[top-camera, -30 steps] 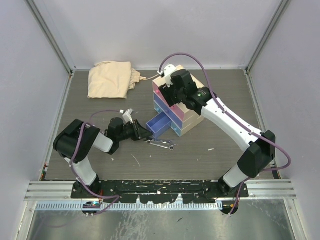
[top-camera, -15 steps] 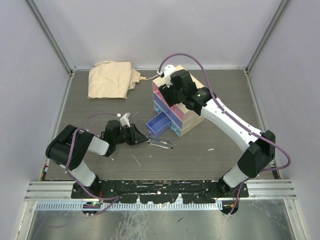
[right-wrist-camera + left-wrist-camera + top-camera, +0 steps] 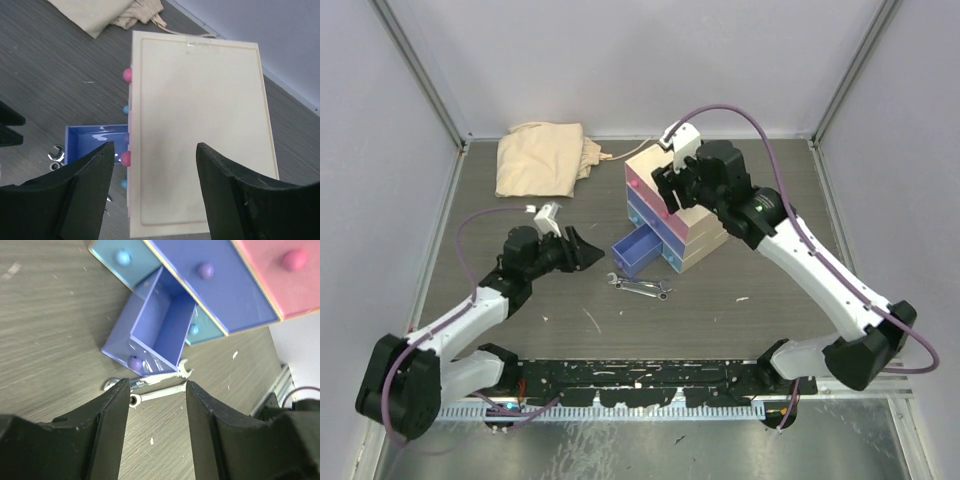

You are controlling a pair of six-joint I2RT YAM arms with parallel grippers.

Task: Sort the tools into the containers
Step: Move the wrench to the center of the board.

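Observation:
The cream chest (image 3: 706, 240) stands mid-table with pink, blue and light-blue drawers. One blue drawer (image 3: 638, 251) is pulled out and looks bare inside. Two silver spanners (image 3: 640, 288) lie crossed on the table just in front of it. My left gripper (image 3: 582, 248) hovers open and bare to the left of the drawer. In the left wrist view the spanners (image 3: 159, 393) lie just beyond its fingertips (image 3: 120, 400). My right gripper (image 3: 668, 192) hangs open above the chest's top (image 3: 200, 135), holding nothing. No other tools show.
A crumpled beige cloth (image 3: 540, 158) lies at the back left. Metal frame posts and grey walls close the table on three sides. Closed drawers with pink (image 3: 294, 260) and blue (image 3: 205, 270) knobs fill the chest's front.
My left gripper has widened its jaws and drawn back and up from the drawer's front. The right gripper has lifted and shifted to the right over the chest.

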